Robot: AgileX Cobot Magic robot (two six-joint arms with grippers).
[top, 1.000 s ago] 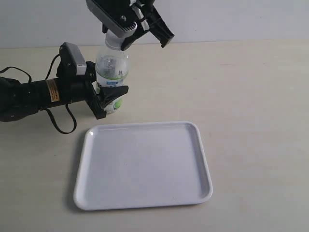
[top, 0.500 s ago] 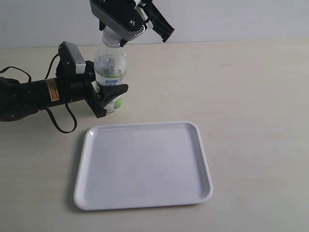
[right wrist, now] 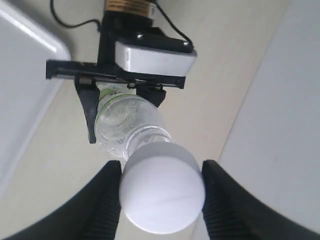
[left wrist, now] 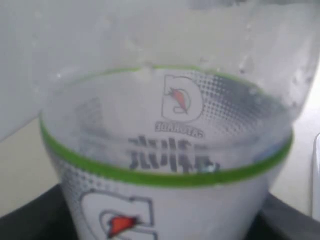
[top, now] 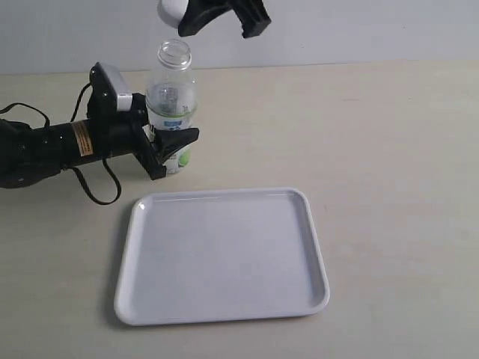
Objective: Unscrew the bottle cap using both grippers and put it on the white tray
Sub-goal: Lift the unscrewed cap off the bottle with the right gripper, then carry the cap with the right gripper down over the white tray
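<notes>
Above open bottle neck, our right gripper [right wrist: 161, 199] pinches bottle cap [top: 171, 10] between both fingers, cap lifted clear of threads, at top edge of exterior view. Our left gripper [top: 169, 146] clamps bottle [top: 173, 105] low on body, at label. Bottle stands upright on table [top: 389, 149], mouth bare. We see white tray [top: 224, 254] flat on table, near bottle, not touching it.
</notes>
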